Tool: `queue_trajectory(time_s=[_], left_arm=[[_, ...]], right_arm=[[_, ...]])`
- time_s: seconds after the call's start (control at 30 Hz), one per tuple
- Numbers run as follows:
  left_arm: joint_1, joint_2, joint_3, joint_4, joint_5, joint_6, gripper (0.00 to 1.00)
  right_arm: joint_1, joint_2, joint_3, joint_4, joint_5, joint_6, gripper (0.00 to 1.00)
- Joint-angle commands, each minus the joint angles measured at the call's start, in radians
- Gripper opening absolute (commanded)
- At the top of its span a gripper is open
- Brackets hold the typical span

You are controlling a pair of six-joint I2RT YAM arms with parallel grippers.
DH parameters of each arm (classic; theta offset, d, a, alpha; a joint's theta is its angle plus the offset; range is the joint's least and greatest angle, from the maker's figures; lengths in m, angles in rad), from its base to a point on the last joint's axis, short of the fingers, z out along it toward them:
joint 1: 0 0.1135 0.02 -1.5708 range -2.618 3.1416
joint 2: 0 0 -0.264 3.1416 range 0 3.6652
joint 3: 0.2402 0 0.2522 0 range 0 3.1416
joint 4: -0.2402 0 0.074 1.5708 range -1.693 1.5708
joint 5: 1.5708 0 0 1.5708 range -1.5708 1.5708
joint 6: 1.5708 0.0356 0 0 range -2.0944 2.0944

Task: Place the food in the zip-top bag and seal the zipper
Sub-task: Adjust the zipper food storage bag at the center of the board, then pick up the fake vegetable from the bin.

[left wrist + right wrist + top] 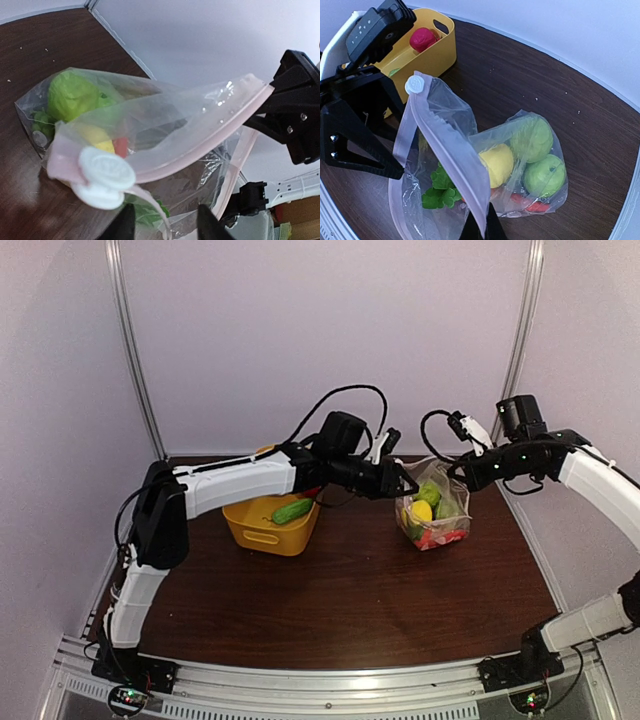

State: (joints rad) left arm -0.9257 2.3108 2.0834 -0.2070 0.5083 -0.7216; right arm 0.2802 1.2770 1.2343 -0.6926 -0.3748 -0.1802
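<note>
Your right gripper (481, 227) is shut tight on the zipper (451, 155), holding up the mouth of the zip-top bag (435, 510), which sits right of the yellow basket (262, 535) (top view). Your left gripper (165, 226), between basket and bag, has its jaws parted, clamping nothing. Most food (535, 140) lies in the bag; one cucumber (292, 510) lies in the basket.

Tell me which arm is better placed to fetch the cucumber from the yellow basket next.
Probably left. The left hand is open at the zip-top bag, and that arm reaches over the yellow basket holding the cucumber. The right hand is shut on the zipper, holding it up.
</note>
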Motion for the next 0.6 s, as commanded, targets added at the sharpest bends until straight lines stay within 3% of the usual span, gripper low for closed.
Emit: queue_trajectory(time_s=[0.0, 0.2, 0.4, 0.57], left_arm=[[0.010, -0.172, 0.003, -0.064, -0.049, 0.122, 0.62], [0.081, -0.333, -0.171, -0.179, -0.233, 0.227, 0.85], [0.229, -0.366, -0.263, -0.348, -0.468, 0.325, 0.87], [0.268, -0.342, -0.292, -0.376, -0.677, 0.398, 0.87]], right_arm=[[0.005, -0.046, 0.024, 0.021, -0.083, 0.022, 0.00], [0.004, -0.033, 0.040, 0.025, -0.104, 0.028, 0.00], [0.005, -0.036, 0.021, 0.072, -0.117, 0.032, 0.00], [-0.005, -0.073, -0.061, 0.108, -0.112, 0.041, 0.00]])
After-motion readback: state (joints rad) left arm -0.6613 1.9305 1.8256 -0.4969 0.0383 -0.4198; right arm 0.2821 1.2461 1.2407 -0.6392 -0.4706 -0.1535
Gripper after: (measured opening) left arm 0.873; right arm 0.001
